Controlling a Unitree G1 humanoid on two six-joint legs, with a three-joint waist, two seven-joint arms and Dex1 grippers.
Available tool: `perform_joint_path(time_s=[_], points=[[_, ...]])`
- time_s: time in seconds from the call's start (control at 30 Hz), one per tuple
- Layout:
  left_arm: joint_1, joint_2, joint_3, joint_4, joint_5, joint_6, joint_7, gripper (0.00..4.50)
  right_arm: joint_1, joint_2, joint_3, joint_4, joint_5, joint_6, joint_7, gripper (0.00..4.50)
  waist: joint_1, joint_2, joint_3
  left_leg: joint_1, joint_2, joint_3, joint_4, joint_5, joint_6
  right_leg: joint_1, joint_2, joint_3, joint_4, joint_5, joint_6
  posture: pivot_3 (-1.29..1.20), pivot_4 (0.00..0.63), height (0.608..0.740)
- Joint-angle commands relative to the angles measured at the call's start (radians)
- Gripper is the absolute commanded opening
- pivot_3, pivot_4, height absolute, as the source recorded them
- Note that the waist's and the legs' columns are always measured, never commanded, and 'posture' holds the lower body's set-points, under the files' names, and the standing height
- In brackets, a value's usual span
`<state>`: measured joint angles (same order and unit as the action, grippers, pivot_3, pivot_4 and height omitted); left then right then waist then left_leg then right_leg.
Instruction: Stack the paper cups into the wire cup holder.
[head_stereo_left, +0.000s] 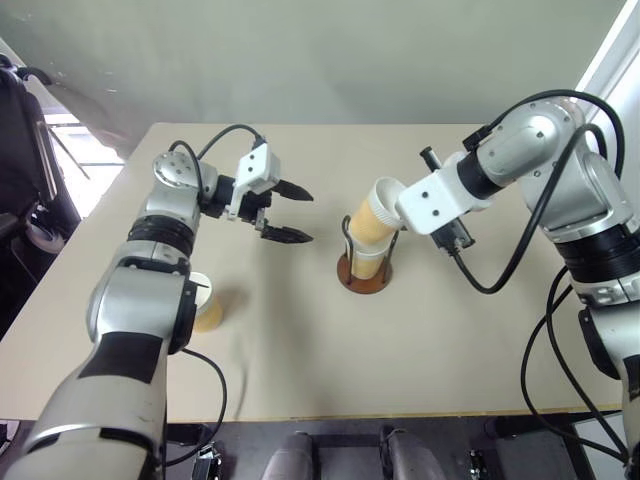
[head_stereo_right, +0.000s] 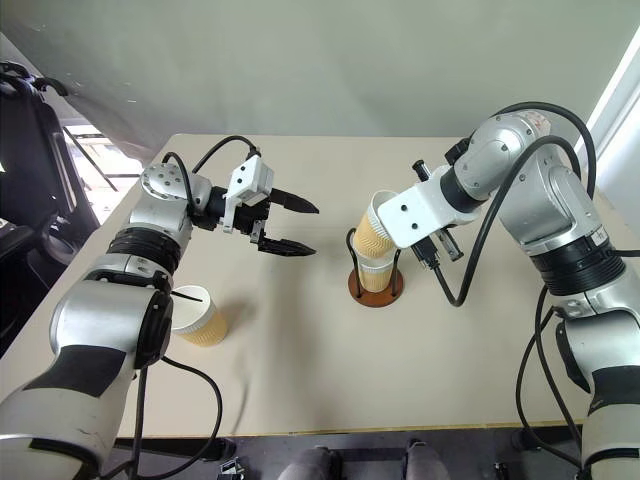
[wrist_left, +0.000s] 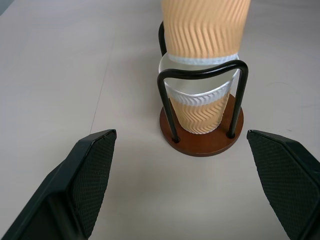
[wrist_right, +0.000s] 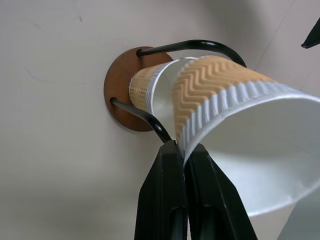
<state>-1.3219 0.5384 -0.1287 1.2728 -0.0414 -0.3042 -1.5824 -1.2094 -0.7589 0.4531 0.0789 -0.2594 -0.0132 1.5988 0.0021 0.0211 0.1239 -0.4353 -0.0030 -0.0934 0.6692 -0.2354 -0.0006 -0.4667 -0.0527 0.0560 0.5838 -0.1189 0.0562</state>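
A: Starting at the left: one loose paper cup (head_stereo_right: 197, 317) stands on the beige surface (head_stereo_right: 300, 370), below and behind the left end effector (head_stereo_right: 295, 227), well apart from it; that end effector hangs above the surface with its two black fingers spread wide, nothing between them.

B: And what is it aimed at?

A: The wire cup holder (wrist_left: 202, 111), straight ahead of its open fingers but not touching them; a seated cup (wrist_left: 201, 111) stands upright inside the dark wire loops, on the rust-brown disc.

B: The right side?

A: The right end effector (wrist_right: 183, 150) is clenched on the rim wall of a tilted cup (wrist_right: 235, 105), one finger inside and one outside; that cup leans toward the right arm, its bottom pushed into the mouth of the seated cup; so the holder sits just below and in front of the right fingertips, between the two end effectors.
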Motion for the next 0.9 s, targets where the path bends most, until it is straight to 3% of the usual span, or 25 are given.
perform_joint_path(time_s=[0.03, 0.2, 0.53, 0.9], points=[[-0.014, 0.014, 0.007, -0.025, -0.015, -0.005, -0.032, 4.50, -0.013, -0.001, -0.003, -0.014, -0.009, -0.023, -0.005, 0.03, 0.000, 0.000, 0.000, 0.000, 0.001, -0.001, 0.000, 0.000, 0.000, 0.000, -0.002, 0.001, 0.000, 0.000, 0.000, 0.00, 0.150, 0.740], [-0.002, 0.005, -0.012, -0.045, -0.056, 0.006, -0.032, 4.50, -0.013, 0.003, 0.000, -0.009, -0.019, -0.039, -0.006, 0.03, 0.000, 0.000, 0.000, 0.000, 0.000, 0.000, 0.001, 0.000, 0.000, 0.000, -0.001, 0.001, 0.001, 0.000, 0.000, 0.00, 0.150, 0.740], [0.063, 0.067, -0.229, -0.188, -0.282, 0.030, -0.032, 4.50, -0.010, 0.016, -0.001, -0.011, -0.019, -0.035, -0.002, 0.03, -0.001, 0.000, 0.000, 0.000, 0.001, -0.001, 0.003, 0.000, 0.000, -0.001, -0.001, 0.001, 0.005, 0.000, 0.000, 0.00, 0.150, 0.740], [0.069, 0.123, -0.366, -0.301, -0.453, 0.081, -0.032, 4.50, -0.021, 0.030, 0.005, 0.026, -0.041, -0.062, -0.014, 0.03, -0.001, 0.000, 0.000, 0.000, 0.000, -0.001, 0.007, 0.001, -0.001, 0.000, -0.001, 0.001, 0.008, 0.000, -0.001, 0.00, 0.150, 0.740]])
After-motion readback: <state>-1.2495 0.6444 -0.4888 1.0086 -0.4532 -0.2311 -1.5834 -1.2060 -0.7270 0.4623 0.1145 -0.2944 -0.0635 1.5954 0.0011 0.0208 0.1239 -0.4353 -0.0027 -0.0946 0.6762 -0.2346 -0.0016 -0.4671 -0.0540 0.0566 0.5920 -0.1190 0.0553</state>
